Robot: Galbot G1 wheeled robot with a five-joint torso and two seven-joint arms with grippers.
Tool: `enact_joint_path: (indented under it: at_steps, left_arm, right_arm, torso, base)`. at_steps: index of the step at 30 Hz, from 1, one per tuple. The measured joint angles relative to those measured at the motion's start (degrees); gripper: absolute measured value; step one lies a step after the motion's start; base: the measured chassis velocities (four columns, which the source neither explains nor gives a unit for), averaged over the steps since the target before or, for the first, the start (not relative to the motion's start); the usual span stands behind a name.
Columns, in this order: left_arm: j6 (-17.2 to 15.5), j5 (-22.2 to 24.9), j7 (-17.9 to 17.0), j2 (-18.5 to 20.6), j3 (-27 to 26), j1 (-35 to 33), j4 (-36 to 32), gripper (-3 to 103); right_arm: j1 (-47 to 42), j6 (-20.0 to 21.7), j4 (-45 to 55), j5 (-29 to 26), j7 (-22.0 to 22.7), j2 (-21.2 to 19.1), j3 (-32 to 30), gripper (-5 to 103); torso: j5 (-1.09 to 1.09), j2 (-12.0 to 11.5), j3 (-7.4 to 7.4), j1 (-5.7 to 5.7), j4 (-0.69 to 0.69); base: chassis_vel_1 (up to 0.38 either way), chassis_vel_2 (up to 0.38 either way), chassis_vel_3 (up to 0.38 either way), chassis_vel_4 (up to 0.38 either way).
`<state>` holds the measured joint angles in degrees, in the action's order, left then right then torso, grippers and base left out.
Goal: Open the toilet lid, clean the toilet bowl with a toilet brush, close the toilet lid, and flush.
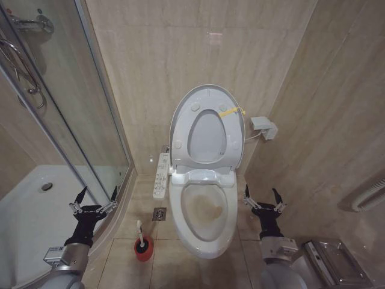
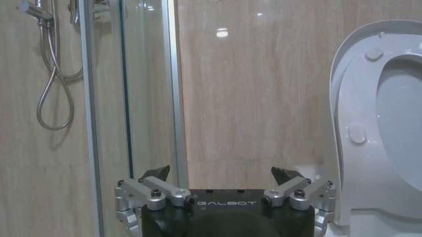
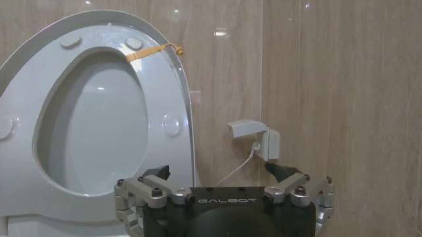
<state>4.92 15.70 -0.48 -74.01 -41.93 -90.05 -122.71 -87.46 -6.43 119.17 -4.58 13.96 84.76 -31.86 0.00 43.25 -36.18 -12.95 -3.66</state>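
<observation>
White and glossy, the toilet lid (image 1: 207, 96) stood raised with the seat ring (image 1: 204, 141) against the wall, baring the stained toilet bowl (image 1: 203, 211) between the two spread, empty grippers. The toilet brush (image 1: 140, 233) sat in its red holder (image 1: 143, 248) just beside and below the left gripper (image 1: 95, 197), while the right gripper (image 1: 263, 197) waited across the bowl. To take the brush well, the left gripper likely needed to descend squarely over the thin handle and lift straight up.

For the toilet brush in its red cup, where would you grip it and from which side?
Grip the toilet brush by its thin white handle, which stands nearly upright out of the red holder. Probably come from above with the left claw, open and nearest; the toilet bowl crowds the other side.
</observation>
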Motion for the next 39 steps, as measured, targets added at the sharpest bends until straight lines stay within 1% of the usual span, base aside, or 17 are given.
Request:
enact_joint_path:
  at_steps: [14,19,22,35,39]
  left_arm:
    - [0.0,0.0,0.0,0.0,0.0,0.0,0.0,100]
    - [0.0,0.0,0.0,0.0,0.0,0.0,0.0,100]
    - [0.0,0.0,0.0,0.0,0.0,0.0,0.0,100]
    - [0.0,0.0,0.0,0.0,0.0,0.0,0.0,100]
    - [0.0,0.0,0.0,0.0,0.0,0.0,0.0,100]
  right_arm:
    - [0.0,0.0,0.0,0.0,0.0,0.0,0.0,100]
    - [0.0,0.0,0.0,0.0,0.0,0.0,0.0,100]
    - [0.0,0.0,0.0,0.0,0.0,0.0,0.0,100]
    - [0.0,0.0,0.0,0.0,0.0,0.0,0.0,100]
    - [0.0,0.0,0.0,0.0,0.0,0.0,0.0,100]
  torso:
    - [0.0,0.0,0.0,0.0,0.0]
    - [0.0,0.0,0.0,0.0,-0.02]
    - [0.0,0.0,0.0,0.0,0.01]
    - [0.0,0.0,0.0,0.0,0.01]
    - [0.0,0.0,0.0,0.0,-0.01]
  base:
    - [0.0,0.0,0.0,0.0]
    - [0.0,0.0,0.0,0.0]
    - [0.0,0.0,0.0,0.0]
    - [0.0,0.0,0.0,0.0]
    - [-0.009,-0.013,-0.011,-0.007]
